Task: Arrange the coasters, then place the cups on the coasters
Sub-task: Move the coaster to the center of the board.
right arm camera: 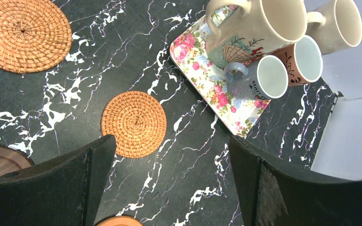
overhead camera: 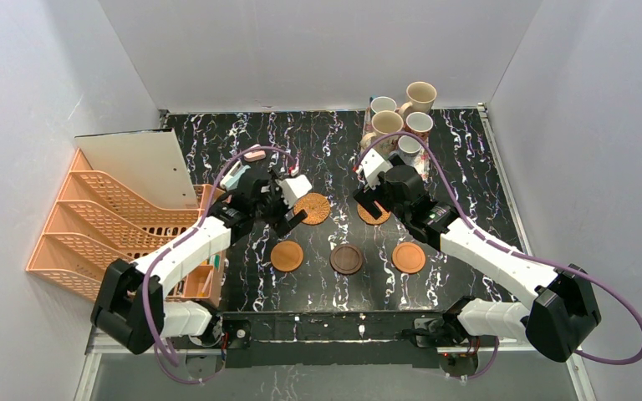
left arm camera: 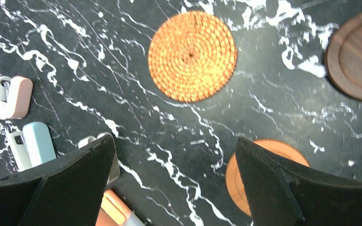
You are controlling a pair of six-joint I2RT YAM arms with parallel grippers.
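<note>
A: Right gripper (right arm camera: 170, 141), left gripper (left arm camera: 175, 140)?
B: Both spread wide, empty.
A: Coasters (right arm camera: 134, 123)?
B: Five, flat, on the tray's (right arm camera: 217, 96) near side.
A: Cups (right arm camera: 259, 28)?
B: Bunched at the tray, none on coasters.

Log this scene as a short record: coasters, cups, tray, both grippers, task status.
woven orange rattan coasters: two, flat, side by side in the far row
smooth orange-brown round coasters: two, at the ends of the near row
dark brown round coaster: middle of the near row
ceramic cups: five, grouped at the far right
pink floral rectangular tray: bears at least some of the cups
left gripper: open, empty
right gripper: open, empty
status: no cup on any coaster yet
</note>
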